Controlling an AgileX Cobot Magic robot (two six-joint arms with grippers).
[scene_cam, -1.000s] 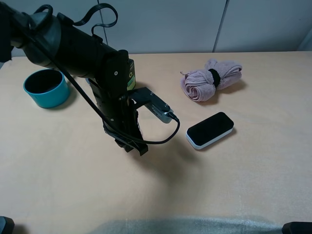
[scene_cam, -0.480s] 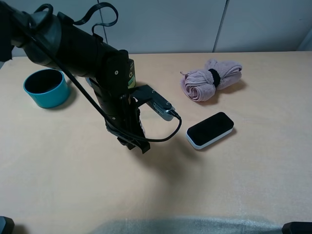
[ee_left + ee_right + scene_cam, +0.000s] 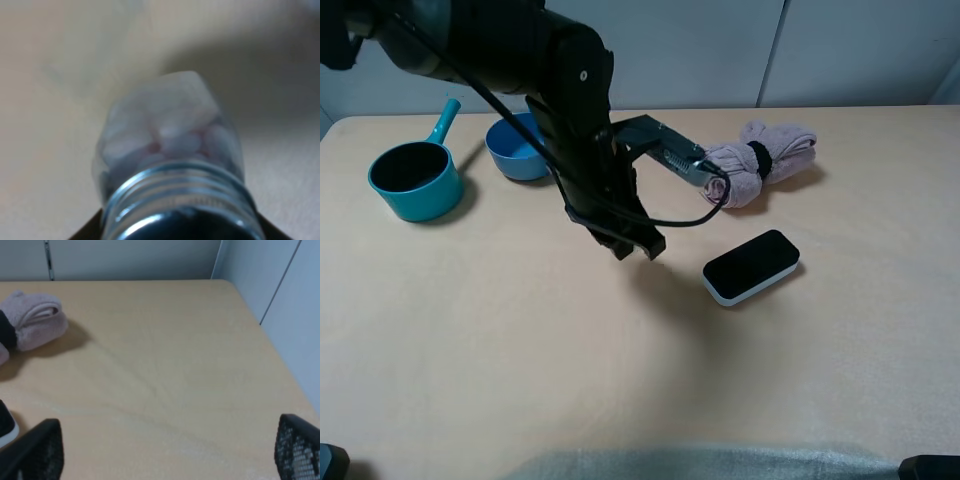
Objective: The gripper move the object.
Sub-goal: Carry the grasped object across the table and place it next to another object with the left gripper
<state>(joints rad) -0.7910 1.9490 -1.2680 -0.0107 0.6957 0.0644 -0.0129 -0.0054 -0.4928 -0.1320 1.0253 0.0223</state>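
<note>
In the left wrist view a small clear glass jar (image 3: 167, 145) with a ribbed silver cap (image 3: 180, 200) and pale whitish-pink contents fills the frame, gripped at the cap end by dark fingers (image 3: 87, 232). In the exterior high view my left gripper (image 3: 630, 242) hangs from the black arm near the table's middle, just left of the phone-like device. Its fingers hide the jar there. My right gripper (image 3: 165, 450) is open and empty, fingertips wide apart over bare table near the right edge.
A black-and-white flat device (image 3: 751, 266) lies right of the left gripper. A rolled pink towel (image 3: 760, 160) sits behind it. A teal cup (image 3: 414, 180) and a blue bowl (image 3: 517, 150) stand at the far left. The table's right edge (image 3: 260, 325) is near the right gripper.
The left arm has swung right and towards the back, carrying its gripper closer to the device. The blue bowl is now uncovered, and the dark object seen behind the arm is hidden.
</note>
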